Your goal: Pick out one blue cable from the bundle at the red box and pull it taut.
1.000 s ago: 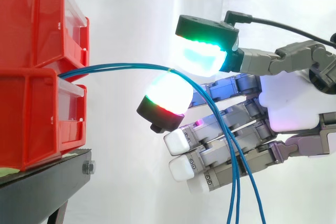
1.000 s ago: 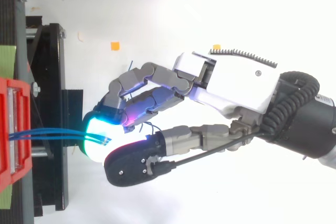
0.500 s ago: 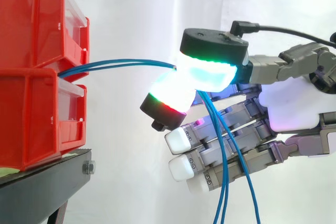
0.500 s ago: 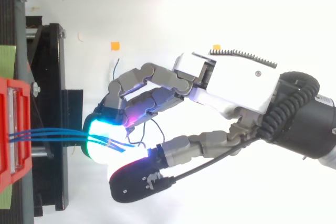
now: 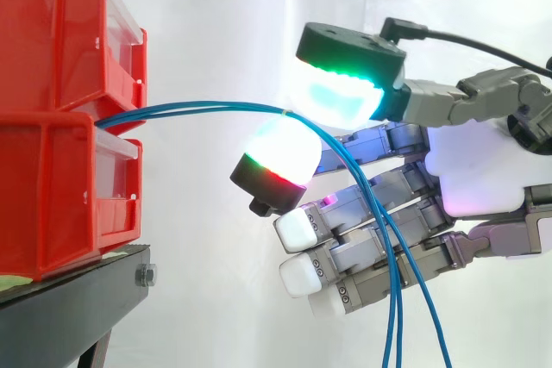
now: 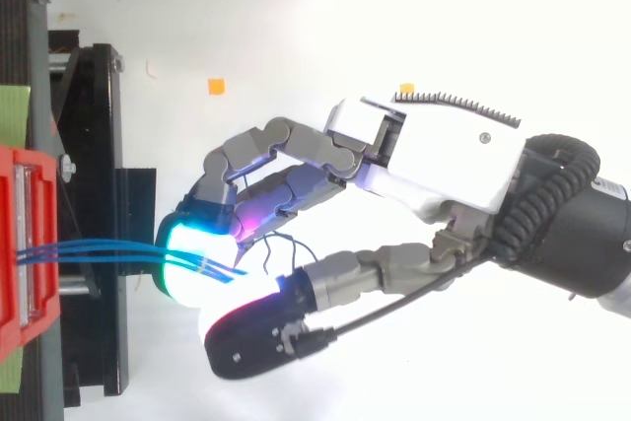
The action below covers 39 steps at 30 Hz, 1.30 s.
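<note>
hand (image 5: 483, 170) grips nothing, pads (image 5: 341, 96) apart — thin, limp blue cables (image 5: 216, 108) drape over a fingertip (image 5: 280, 152); likely slippery, pinch one strand mid-span.

You've got open air betw. the red bins (image 5: 60, 118) at left and the hand (image 5: 483, 170) at right. The blue cables (image 5: 207, 109) cross that gap, lie over a fingertip pad (image 5: 280, 152), then hang down in front of the hand. The black stand (image 5: 78, 299) blocks the way below the bins. Space under the hand's free.
</note>
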{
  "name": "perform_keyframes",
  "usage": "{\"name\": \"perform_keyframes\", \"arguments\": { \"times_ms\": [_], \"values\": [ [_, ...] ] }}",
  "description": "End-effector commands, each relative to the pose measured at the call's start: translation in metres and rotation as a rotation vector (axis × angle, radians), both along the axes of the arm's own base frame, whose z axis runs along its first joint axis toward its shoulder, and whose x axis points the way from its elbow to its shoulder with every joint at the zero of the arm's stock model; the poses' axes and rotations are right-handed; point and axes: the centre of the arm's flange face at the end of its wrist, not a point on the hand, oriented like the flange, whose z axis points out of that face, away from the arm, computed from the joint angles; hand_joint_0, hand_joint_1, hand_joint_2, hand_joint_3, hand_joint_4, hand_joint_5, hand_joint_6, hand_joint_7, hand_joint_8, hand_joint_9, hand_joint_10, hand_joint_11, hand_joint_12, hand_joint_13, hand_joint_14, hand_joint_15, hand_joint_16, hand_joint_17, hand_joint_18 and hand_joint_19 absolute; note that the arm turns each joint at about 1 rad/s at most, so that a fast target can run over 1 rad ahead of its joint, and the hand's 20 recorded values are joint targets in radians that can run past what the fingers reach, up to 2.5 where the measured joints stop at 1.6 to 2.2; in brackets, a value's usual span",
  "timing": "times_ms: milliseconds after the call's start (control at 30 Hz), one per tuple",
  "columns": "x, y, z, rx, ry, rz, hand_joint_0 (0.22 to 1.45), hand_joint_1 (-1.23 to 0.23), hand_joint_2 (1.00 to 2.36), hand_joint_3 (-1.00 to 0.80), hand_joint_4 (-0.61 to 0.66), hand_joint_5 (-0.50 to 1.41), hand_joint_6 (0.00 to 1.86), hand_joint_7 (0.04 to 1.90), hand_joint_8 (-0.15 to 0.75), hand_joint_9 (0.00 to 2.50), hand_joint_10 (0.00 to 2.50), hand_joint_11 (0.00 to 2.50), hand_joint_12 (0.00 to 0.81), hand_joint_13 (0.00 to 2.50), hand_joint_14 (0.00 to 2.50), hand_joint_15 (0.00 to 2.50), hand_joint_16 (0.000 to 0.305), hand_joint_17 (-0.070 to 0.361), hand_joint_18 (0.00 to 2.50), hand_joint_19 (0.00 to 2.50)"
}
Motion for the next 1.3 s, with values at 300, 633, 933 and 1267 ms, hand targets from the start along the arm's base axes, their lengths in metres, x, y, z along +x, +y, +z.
{"name": "perform_keyframes", "arguments": {
  "times_ms": [300, 633, 933, 1267],
  "values": [
    [-0.0003, 0.0003, -0.0006, 0.000, 0.001, 0.001, 0.63, -0.69, 1.01, -0.38, 0.09, -0.14, 0.92, 0.95, 0.304, 0.96, 0.01, 0.50, 0.227, 0.81, 0.01, 0.27, 0.020, 0.045, 0.52, 0.37],
    [-0.0001, 0.0004, 0.0000, 0.000, 0.001, 0.001, 0.76, -0.87, 1.01, -0.36, -0.08, -0.15, 0.93, 1.11, 0.287, 0.94, 0.02, 0.50, 0.230, 0.81, 0.01, 0.26, 0.020, 0.045, 0.53, 0.36],
    [-0.0003, 0.0003, -0.0001, -0.001, 0.003, 0.001, 0.68, -0.88, 1.00, -0.50, 0.06, -0.16, 0.93, 0.91, 0.272, 0.95, 0.01, 0.50, 0.234, 0.82, 0.01, 0.27, 0.021, 0.047, 0.56, 0.35],
    [-0.0004, 0.0003, -0.0002, -0.001, 0.004, 0.001, 0.53, -0.63, 1.00, -0.50, 0.15, -0.14, 0.90, 0.87, 0.298, 0.96, 0.01, 0.49, 0.240, 0.81, 0.01, 0.27, 0.023, 0.052, 0.53, 0.38]
  ]
}}
